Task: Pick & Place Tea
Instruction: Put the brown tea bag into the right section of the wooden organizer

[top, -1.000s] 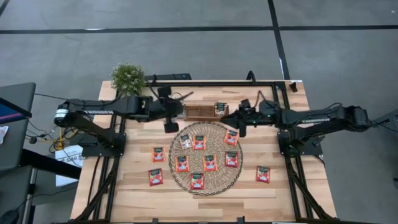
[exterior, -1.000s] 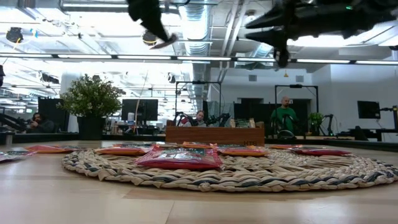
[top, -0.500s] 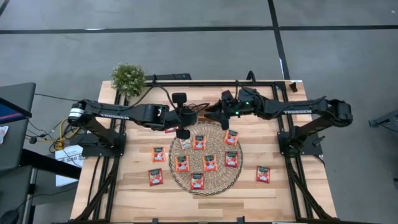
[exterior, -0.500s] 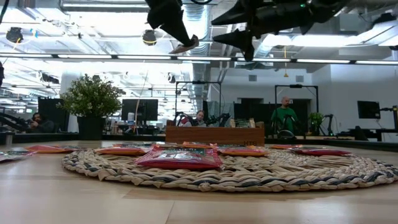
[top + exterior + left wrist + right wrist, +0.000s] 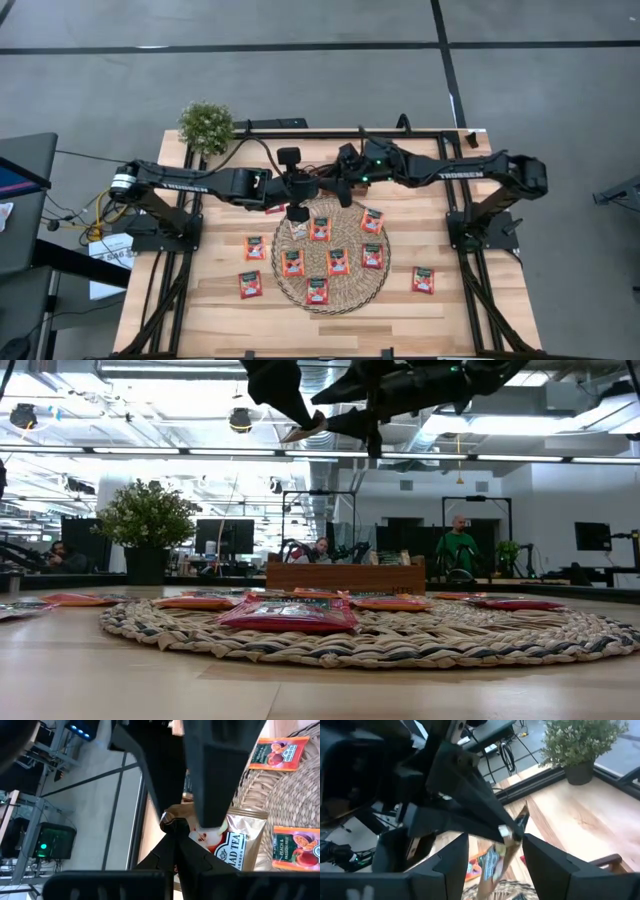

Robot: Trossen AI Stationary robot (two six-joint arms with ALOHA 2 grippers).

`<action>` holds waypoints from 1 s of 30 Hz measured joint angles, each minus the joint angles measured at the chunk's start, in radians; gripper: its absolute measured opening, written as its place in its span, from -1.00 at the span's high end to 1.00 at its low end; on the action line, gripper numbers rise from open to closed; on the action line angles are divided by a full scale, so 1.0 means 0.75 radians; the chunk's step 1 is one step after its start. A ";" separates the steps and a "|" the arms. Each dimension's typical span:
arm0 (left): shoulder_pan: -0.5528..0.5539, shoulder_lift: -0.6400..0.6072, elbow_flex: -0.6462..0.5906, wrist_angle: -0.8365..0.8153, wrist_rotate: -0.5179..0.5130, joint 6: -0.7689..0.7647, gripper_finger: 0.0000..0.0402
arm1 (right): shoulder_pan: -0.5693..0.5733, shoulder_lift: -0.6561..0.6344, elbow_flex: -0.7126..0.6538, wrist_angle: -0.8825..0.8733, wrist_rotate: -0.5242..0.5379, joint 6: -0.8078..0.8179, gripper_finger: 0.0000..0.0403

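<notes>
Several red-orange tea sachets (image 5: 338, 262) lie flat on the round straw mat (image 5: 345, 297); a pale one (image 5: 299, 228) lies at its far left. Others (image 5: 250, 284) lie on the bare table. My left gripper (image 5: 298, 207) hangs above the mat's far edge, shut on a brownish sachet (image 5: 504, 851). My right gripper (image 5: 495, 865) is open and faces it from the table's right. Its fingers stand on either side of that sachet without touching it. In the low view the two grippers meet high up, my left gripper (image 5: 312, 428) and my right gripper (image 5: 330, 410). My left gripper pinches the brownish sachet near its upper end (image 5: 520, 819) between its two fingertips (image 5: 509, 831). The fingers slant down from the table's left. The sachet hangs tilted below them, lifted clear of the mat.
The brown wooden tray (image 5: 345, 577) stands behind the mat's far edge; both arms cover it in the high view. A potted plant (image 5: 206, 125) stands at the far left corner. One sachet (image 5: 423, 279) lies on the table to the right of the mat.
My right gripper has swung from the tray's right end toward the table's left, tipped up to nearly level, opened, and come up to the left gripper. My left gripper has carried its sachet a little toward the table's right, over the mat's far edge, then kept still.
</notes>
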 joint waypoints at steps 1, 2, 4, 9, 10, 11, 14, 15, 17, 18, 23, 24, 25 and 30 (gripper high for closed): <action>-0.001 0.000 0.000 -0.001 0.000 0.001 1.00 | -0.003 0.008 0.006 -0.001 0.000 0.000 0.14; -0.001 0.000 0.000 -0.001 0.001 0.000 1.00 | -0.006 0.011 0.007 -0.006 0.000 0.001 0.15; -0.001 0.000 0.000 -0.003 0.001 0.001 1.00 | -0.006 0.011 0.012 -0.006 0.002 0.000 0.19; -0.001 0.000 0.000 -0.002 0.001 0.006 1.00 | -0.016 -0.001 0.014 -0.027 0.005 0.001 0.31; -0.001 0.000 0.000 -0.002 0.001 0.006 1.00 | -0.017 -0.003 0.014 -0.031 0.006 0.001 0.34; -0.001 0.000 0.000 -0.002 0.001 0.006 1.00 | -0.017 -0.003 0.014 -0.037 0.006 0.001 0.38; -0.001 0.000 0.000 -0.002 0.001 0.015 1.00 | -0.017 -0.003 0.014 -0.048 0.008 0.001 0.49; -0.001 -0.001 0.000 -0.002 0.001 0.017 1.00 | -0.017 -0.003 0.014 -0.049 0.008 0.001 0.54; -0.001 -0.001 0.000 -0.002 0.001 0.035 1.00 | -0.017 -0.003 0.014 -0.064 0.008 0.001 0.62; -0.001 -0.001 0.000 -0.002 0.001 0.039 1.00 | -0.017 -0.003 0.014 -0.072 0.008 0.001 0.66; -0.001 -0.001 0.000 -0.005 0.000 0.040 1.00 | -0.017 -0.003 0.014 -0.080 0.008 0.001 0.88; -0.002 -0.001 0.000 -0.006 0.000 0.040 1.00 | -0.017 -0.003 0.014 -0.080 0.008 0.001 0.93; -0.002 -0.001 0.000 -0.005 0.000 0.040 1.00 | -0.017 -0.003 0.013 -0.080 0.008 0.001 0.96; -0.002 -0.001 0.000 -0.005 0.001 0.040 1.00 | -0.017 -0.003 0.013 -0.081 0.009 0.002 0.98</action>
